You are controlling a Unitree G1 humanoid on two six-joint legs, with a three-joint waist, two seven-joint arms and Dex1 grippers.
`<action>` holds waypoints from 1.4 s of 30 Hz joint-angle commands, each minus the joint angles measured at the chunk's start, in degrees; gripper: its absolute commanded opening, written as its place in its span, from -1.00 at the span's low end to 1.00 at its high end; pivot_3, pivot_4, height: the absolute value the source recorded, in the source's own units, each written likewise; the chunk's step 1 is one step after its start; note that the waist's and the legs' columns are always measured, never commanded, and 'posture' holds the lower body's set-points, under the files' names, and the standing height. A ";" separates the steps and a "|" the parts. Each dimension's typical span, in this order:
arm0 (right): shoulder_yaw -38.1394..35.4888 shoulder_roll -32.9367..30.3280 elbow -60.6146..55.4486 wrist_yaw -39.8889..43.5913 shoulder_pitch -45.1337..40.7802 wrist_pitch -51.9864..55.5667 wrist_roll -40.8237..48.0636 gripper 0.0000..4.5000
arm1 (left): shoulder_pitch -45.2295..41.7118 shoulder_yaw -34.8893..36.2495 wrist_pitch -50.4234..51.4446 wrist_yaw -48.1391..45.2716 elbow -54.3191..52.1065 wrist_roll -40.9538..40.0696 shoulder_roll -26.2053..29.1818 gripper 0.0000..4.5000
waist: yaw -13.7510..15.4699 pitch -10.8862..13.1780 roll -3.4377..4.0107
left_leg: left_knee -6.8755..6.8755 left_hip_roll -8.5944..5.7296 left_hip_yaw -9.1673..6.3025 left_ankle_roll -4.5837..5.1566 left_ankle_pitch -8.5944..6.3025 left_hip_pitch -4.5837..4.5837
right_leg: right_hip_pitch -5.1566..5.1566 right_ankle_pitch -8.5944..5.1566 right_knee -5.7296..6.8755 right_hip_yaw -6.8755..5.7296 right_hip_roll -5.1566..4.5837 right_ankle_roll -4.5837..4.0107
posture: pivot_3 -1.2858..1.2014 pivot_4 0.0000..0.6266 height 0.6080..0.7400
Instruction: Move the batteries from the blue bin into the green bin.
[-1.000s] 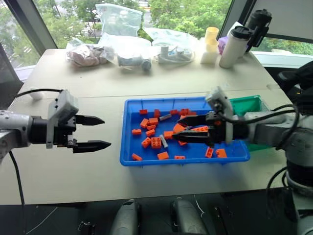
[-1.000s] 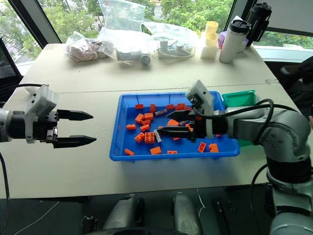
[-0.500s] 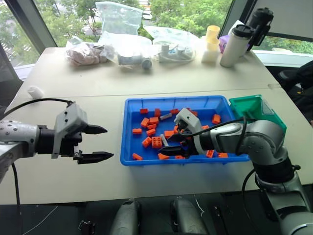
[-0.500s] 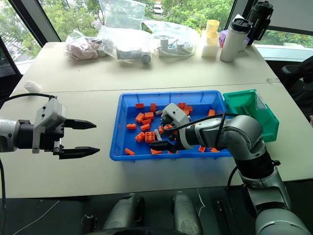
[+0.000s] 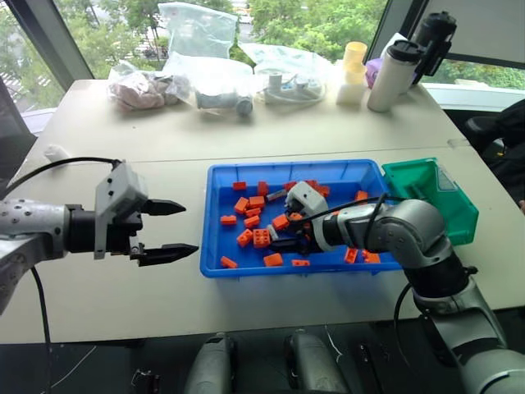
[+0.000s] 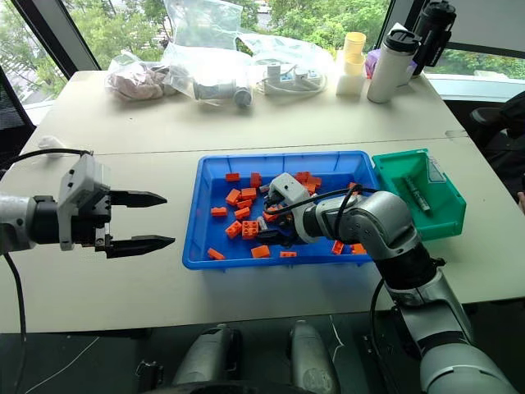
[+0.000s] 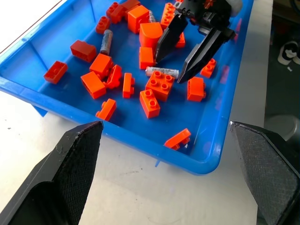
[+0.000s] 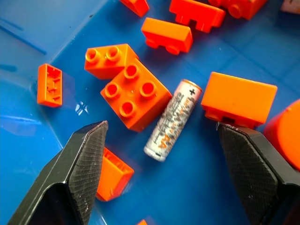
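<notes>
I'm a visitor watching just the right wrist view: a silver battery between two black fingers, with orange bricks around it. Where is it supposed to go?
Observer: Into the green bin, which stands right beside the blue bin, on the robot's right.
Operator: Are there more batteries in the tray?
Observer: Yes, a second battery lies among the orange bricks, nearer the tray's far wall.
Operator: What is the other arm doing?
Observer: The left gripper hangs open over the table, left of the blue bin, holding nothing.
</notes>
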 commanded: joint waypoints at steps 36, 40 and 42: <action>-34.18 -25.33 7.65 5.09 10.77 -19.54 -16.52 -0.98 | -21.38 -20.46 -8.95 3.74 14.31 11.89 -23.59 1.00 | 0.60 -0.12 -0.15 | 0.06 -0.17 0.25 -0.09 0.07 -0.01 | -0.06 0.02 0.18 0.16 0.00 0.05 | 0.03 -0.52 1.00; -34.07 -25.50 9.85 4.79 12.70 -20.75 -18.20 -0.98 | -20.92 -20.32 -8.43 3.39 13.39 12.19 -23.63 1.00 | -0.64 -0.13 -0.12 | 0.05 0.02 0.45 -0.09 0.08 0.18 | -0.12 0.02 0.41 0.39 0.17 0.04 | 0.03 -0.52 1.00; -33.97 -25.53 10.32 4.70 12.89 -21.04 -18.73 -0.98 | -20.78 -20.12 -8.31 3.26 13.21 12.25 -23.55 1.00 | -0.80 -0.13 -0.11 | 0.05 0.04 0.45 -0.09 0.08 0.19 | -0.12 0.02 0.44 0.39 0.21 0.04 | 0.03 -0.52 1.00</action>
